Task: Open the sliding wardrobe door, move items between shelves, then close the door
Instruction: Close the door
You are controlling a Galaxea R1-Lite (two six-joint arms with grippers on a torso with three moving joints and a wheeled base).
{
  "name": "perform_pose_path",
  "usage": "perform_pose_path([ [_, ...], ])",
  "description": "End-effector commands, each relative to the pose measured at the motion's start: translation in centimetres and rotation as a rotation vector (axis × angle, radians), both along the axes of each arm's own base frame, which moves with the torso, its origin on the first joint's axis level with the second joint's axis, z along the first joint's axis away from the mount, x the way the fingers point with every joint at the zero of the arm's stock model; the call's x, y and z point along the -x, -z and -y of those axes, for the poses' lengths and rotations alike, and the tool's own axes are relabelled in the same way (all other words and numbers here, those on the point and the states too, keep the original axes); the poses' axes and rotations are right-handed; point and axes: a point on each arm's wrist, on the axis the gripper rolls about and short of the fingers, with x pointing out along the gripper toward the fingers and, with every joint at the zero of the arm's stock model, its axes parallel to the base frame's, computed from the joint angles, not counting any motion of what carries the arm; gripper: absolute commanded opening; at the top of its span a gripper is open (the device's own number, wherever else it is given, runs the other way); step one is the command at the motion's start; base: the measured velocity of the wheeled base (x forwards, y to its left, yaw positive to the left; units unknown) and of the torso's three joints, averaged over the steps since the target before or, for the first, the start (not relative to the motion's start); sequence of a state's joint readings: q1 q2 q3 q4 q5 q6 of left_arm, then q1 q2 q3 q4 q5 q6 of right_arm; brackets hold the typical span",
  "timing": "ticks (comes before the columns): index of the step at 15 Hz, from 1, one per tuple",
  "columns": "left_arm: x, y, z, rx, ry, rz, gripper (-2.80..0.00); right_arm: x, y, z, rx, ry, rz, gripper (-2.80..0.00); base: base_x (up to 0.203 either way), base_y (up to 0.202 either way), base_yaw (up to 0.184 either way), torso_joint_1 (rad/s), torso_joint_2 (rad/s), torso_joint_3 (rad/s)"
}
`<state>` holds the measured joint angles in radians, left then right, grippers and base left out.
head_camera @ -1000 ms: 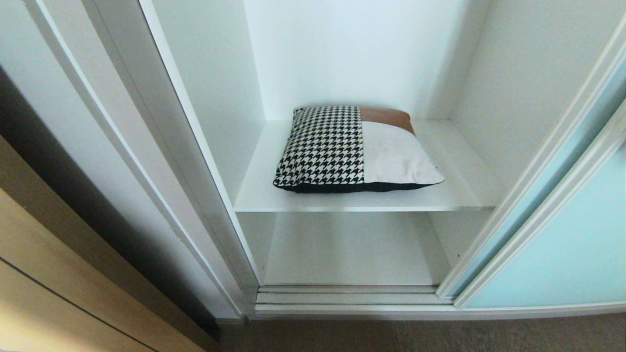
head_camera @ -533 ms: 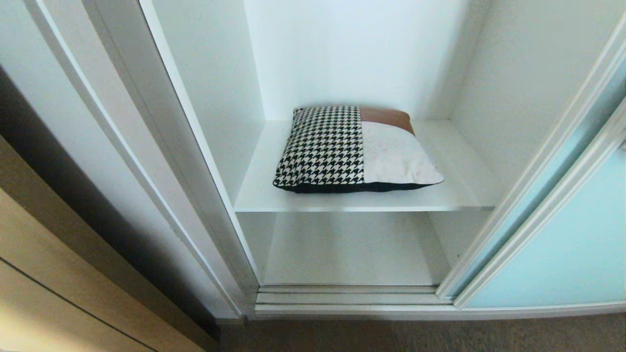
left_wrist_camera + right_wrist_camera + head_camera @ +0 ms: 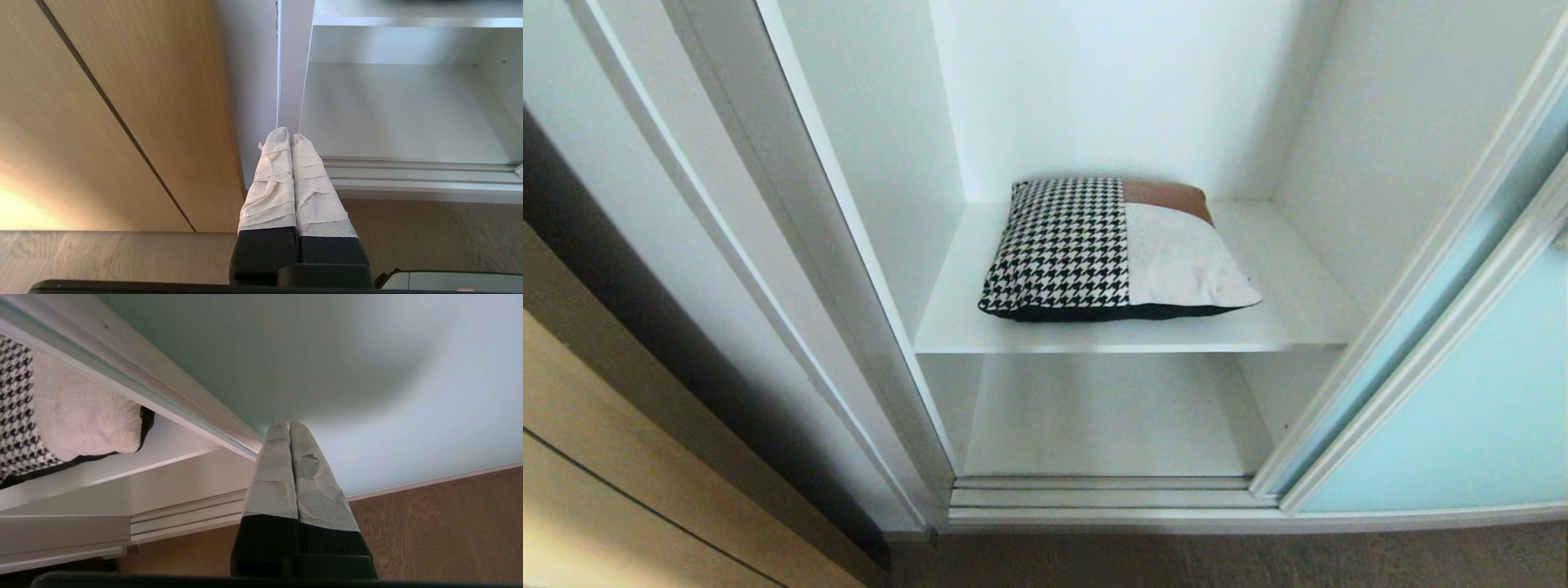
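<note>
The sliding wardrobe door (image 3: 1462,392), frosted pale blue-green glass in a silver-white frame, stands slid to the right, so the wardrobe is open. A square cushion (image 3: 1119,249), half houndstooth with brown and cream patches, lies flat on the upper white shelf (image 3: 1294,318). The lower shelf (image 3: 1111,416) is bare. In the right wrist view my right gripper (image 3: 289,424) is shut and empty. It points at the door glass (image 3: 367,375) just beside the frame (image 3: 163,396); contact cannot be judged. The cushion (image 3: 61,416) shows past that frame. My left gripper (image 3: 286,132) is shut and parked low before the wardrobe's left post.
A tan wood-grain panel (image 3: 621,457) stands left of the wardrobe, beyond a dark gap. The floor track (image 3: 1111,498) runs along the wardrobe's bottom, with wood-grain floor (image 3: 429,526) in front. White side walls close in both shelves.
A small pale shape has come in at the right edge of the head view, beside the door frame. The cushion, shelves and door stay where they were.
</note>
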<state>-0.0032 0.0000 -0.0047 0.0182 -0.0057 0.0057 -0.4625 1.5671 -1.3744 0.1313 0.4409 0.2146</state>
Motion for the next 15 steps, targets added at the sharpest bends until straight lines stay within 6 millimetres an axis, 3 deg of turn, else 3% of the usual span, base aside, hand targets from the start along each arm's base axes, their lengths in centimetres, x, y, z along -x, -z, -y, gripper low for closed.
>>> perform_pose_path([
  [1, 0.0, 0.0, 0.0, 0.000, 0.000, -0.002, -2.80, 0.5, -0.5, -1.2, 0.003, -0.038, 0.015, -2.80, 0.000, 0.000, 0.000, 0.000, 0.00, 0.000],
  [9, 0.0, 0.0, 0.0, 0.000, 0.000, 0.000, -2.80, 1.4, -1.3, -7.9, 0.036, -0.203, 0.040, -2.80, 0.000, 0.000, 0.000, 0.000, 0.00, 0.000],
  [12, 0.0, 0.0, 0.0, 0.000, 0.000, 0.000, -2.80, 1.6, -1.4, -13.0, 0.063, -0.329, 0.047, -2.80, 0.000, 0.000, 0.000, 0.000, 0.00, 0.000],
  [15, 0.0, 0.0, 0.0, 0.000, 0.000, 0.000, -2.80, 3.2, -1.5, -18.7, 0.096, -0.463, 0.060, -2.80, 0.000, 0.000, 0.000, 0.000, 0.00, 0.000],
])
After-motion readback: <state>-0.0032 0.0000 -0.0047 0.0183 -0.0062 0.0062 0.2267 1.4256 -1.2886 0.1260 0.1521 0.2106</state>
